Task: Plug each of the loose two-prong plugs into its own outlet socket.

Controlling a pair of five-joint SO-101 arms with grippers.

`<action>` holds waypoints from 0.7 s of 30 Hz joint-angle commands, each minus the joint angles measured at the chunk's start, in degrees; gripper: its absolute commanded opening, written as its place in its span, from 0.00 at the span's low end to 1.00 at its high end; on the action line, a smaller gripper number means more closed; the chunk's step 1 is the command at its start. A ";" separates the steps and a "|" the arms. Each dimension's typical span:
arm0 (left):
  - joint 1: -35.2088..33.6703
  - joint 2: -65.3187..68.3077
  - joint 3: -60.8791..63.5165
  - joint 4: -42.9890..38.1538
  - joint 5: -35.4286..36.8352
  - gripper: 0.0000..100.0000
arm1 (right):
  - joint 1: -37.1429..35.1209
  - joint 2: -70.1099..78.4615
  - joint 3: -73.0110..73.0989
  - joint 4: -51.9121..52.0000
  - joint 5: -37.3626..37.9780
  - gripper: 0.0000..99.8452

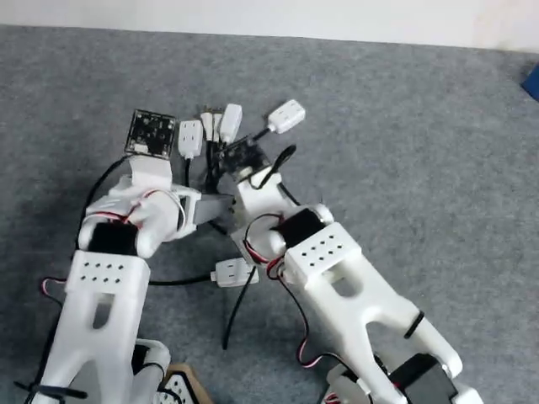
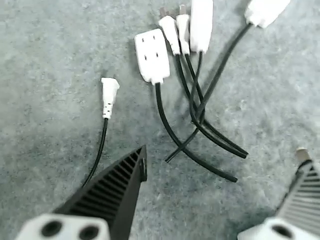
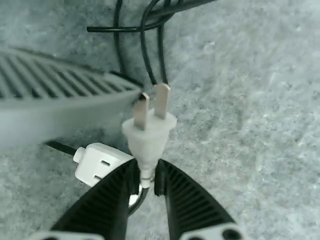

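1. Right gripper [image 3: 146, 172]: the jaws are closed to a narrow gap on the tail of a white moulded two-prong plug [image 3: 149, 132], at the point where its black cord leaves the body. This grip leaves both flat metal prongs bare and pointing away from the jaws, as insertion requires.
2. A white rectangular outlet socket [image 3: 97, 162] lies just beside the right jaws with its slotted face visible. It is judged to be the nearest candidate, but the prongs point away from it, so the plug would need turning first.
3. A ribbed grey finger of the other arm [image 3: 60, 105] reaches in with its tip close to the prongs. Contact cannot be determined, and a collision is the likely hazard.
4. Left gripper [image 2: 221, 152]: the jaws are spread wide and hold nothing, hanging above the cords. The open stance suits a descent onto a loose item.
5. A small white plug on a thin black cord [image 2: 109, 90] lies alone beyond the left jaws. Farther out is a white four-slot socket block [image 2: 150, 55].
6. Next to that block, two more white loose plugs [image 2: 175, 30] lie side by side against a long white socket body [image 2: 201, 22]. Their black cords cross one another.
7. All items rest on the grey felt tabletop [image 1: 421, 126]. No plug appears seated, so the task is judged to be at an early stage.
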 commanded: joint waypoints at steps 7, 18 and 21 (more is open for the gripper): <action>0.66 -1.54 -0.04 -2.11 0.53 0.43 | -1.01 -1.71 -0.48 0.48 0.88 0.01; 3.12 -1.36 4.70 -4.66 0.44 0.43 | -4.62 -1.80 -0.66 0.75 1.58 0.01; 3.12 -1.27 5.23 -4.84 0.35 0.43 | -5.93 -2.42 -1.01 2.15 2.99 0.01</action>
